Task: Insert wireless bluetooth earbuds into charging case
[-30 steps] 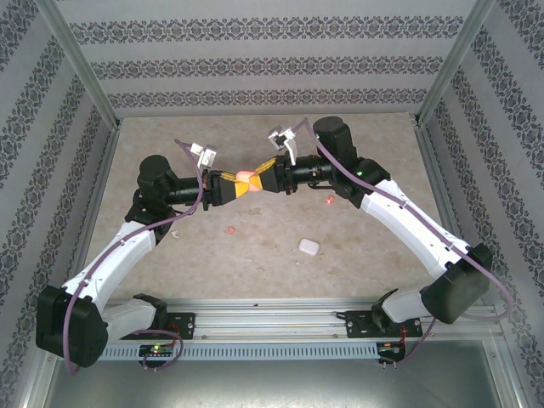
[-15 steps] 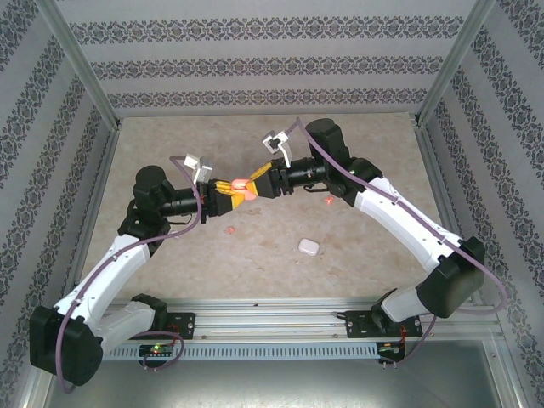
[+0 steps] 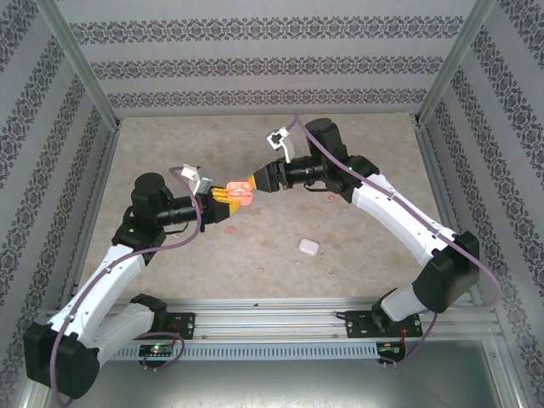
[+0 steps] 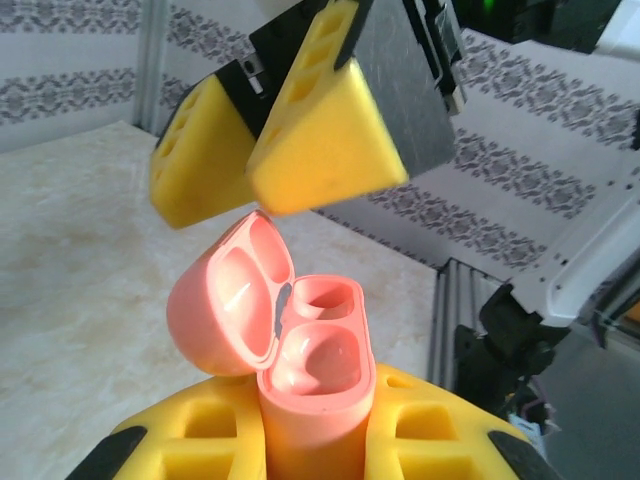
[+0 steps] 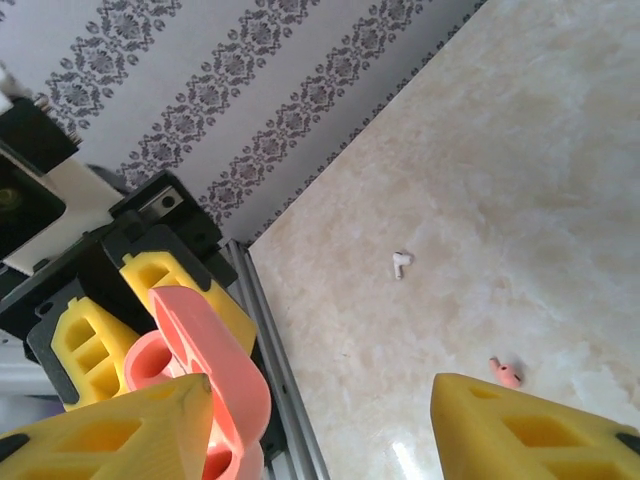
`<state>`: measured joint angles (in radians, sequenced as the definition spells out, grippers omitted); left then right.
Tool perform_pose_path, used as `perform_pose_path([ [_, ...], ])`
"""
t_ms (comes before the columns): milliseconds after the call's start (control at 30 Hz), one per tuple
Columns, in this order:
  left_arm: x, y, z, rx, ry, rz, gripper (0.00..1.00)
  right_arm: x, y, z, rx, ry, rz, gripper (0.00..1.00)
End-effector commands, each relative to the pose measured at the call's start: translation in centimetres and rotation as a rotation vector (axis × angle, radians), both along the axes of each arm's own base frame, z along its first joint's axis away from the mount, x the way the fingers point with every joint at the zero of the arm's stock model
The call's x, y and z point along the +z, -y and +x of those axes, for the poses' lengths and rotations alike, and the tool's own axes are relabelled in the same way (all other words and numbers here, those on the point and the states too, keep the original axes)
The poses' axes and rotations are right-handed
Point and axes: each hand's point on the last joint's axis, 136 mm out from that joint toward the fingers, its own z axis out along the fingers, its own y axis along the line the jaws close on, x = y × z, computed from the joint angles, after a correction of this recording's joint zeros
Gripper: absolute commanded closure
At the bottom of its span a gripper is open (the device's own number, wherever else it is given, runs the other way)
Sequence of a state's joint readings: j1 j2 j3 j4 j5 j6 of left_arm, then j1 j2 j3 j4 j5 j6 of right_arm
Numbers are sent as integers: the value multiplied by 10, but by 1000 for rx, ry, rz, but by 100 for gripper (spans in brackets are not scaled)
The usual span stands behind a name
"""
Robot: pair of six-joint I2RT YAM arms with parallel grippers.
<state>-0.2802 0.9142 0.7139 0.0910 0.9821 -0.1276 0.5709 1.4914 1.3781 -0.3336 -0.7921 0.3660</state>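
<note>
Pinches the open pink case (image 4: pixel 315 400), base hidden, in the left gripper (image 3: pixel 223 195); holds the right gripper (image 3: pixel 253 182) jaws wide apart by the lid (image 4: pixel 232 300), fingers partly cut off.

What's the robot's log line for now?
left gripper: shut on pink case | lid: open | sockets: empty | right gripper: open | earbuds: on table
</note>
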Motion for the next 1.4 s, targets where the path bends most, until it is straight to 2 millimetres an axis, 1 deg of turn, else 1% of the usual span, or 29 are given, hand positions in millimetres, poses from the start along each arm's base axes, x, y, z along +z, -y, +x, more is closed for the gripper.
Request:
perform_pose_path([
  [0,-19,-12,4,97,24,98,100,6,8,7,-73,-44,1,39],
  [100,-31,-23,7,176,15,153,100,-1,11,9,-106,-54,-25,38],
  [200,-41,-34,8,243,13,195,100,-18,19,17,-184,-81,-88,38],
  [333,-47,-44,4,298,31,225,100,-51,30,31,-324,-150,-183,40],
  [400,-49,-49,2,320,38,234,100,-70,30,34,-377,-213,-215,41],
  [467,-48,-51,0,331,46,241,100,-91,26,34,-411,-291,-242,42],
  [567,-50,-55,-3,340,50,261,100,-124,7,27,-419,-408,-265,47],
  [633,-51,-56,-6,341,49,277,100,-143,-12,20,-404,-455,-282,49],
  [733,-54,-59,-9,347,49,297,100,-169,-40,9,-370,-521,-318,51],
  [833,-56,-62,-12,352,45,311,100,-192,-63,0,-340,-584,-339,53],
  [933,-58,-64,-16,356,43,316,100,-212,-76,-5,-320,-627,-371,57],
  [1033,-60,-65,-19,362,41,312,100,-225,-85,-9,-301,-659,-392,62],
  [1167,-63,-65,-22,356,43,301,100,-240,-92,-14,-281,-684,-423,62],
  [1300,-60,-56,-29,299,76,258,100,-253,-98,-16,-265,-700,-442,61],
  [1367,-57,-53,-31,281,88,231,100,-258,-100,-15,-265,-705,-452,63],
])
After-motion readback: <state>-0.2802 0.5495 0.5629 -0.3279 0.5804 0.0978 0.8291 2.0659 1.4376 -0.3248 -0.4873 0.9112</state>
